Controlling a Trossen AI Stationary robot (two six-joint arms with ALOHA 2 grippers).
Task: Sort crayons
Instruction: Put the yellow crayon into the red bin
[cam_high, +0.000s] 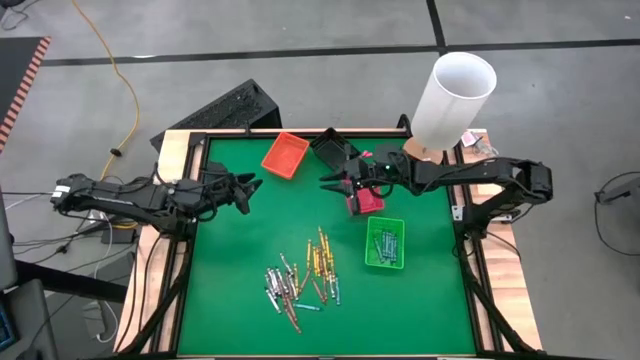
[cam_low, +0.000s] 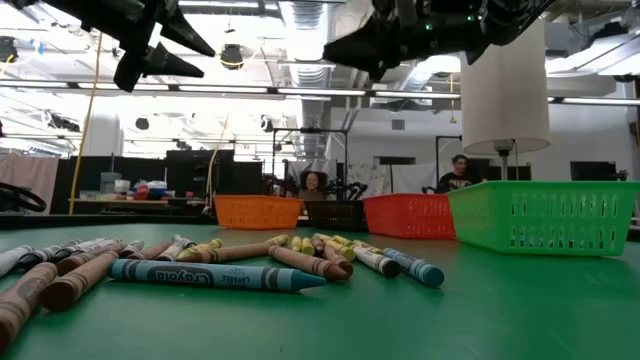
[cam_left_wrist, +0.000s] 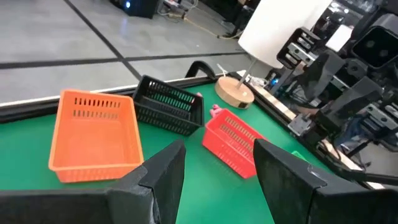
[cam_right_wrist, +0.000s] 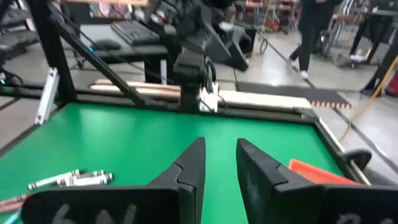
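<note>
Crayons (cam_high: 300, 280) judged light, stiff, slippery; best pinched mid-length. Left tool (cam_high: 246, 190) wide, right tool (cam_high: 331, 176) narrow, both empty.

Your loose paper-wrapped wax crayons (cam_high: 300, 278) lie flat in a scattered pile on the green mat, well below both raised grippers and nearer the table's front edge. You can see yellow-orange sticks grouped toward the pile's right, grey and brown-red ones mixed at its left. At table height, a light blue crayon (cam_low: 215, 275) lies lengthwise in front. More blue sticks (cam_high: 386, 245) rest inside the green basket.
</note>
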